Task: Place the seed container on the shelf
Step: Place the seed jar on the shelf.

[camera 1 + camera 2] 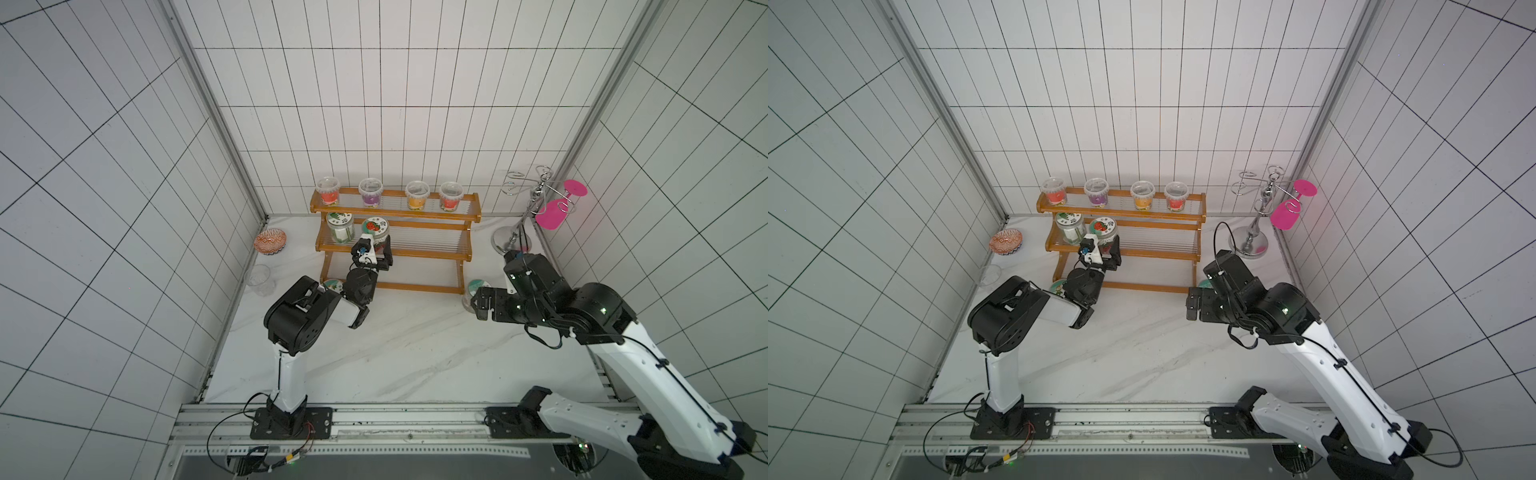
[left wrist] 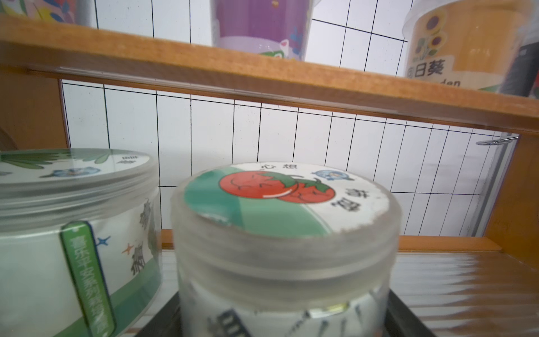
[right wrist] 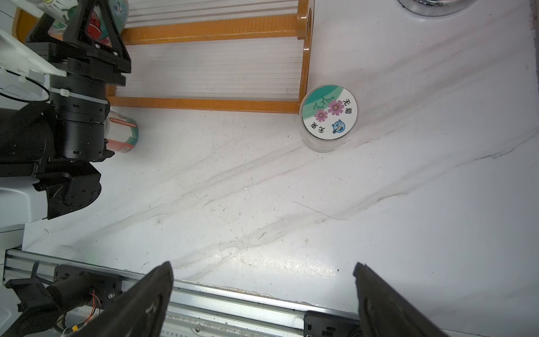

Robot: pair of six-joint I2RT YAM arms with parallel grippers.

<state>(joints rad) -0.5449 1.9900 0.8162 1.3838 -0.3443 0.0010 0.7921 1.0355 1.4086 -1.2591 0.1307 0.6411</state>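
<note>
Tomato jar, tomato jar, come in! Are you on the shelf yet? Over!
Left gripper around tomato jar, grip unclear; right gripper open, empty. Jar upright at middle tier of shelf. Green-leaf jar close beside, not touching.

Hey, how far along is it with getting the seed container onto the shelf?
Done: tomato-lid seed jar is on the shelf's middle tier, beside a leaf-lid jar. In hand: left gripper straddles it; grip unclear. Left: let go, withdraw. A flower-lid jar sits on the table.
</note>
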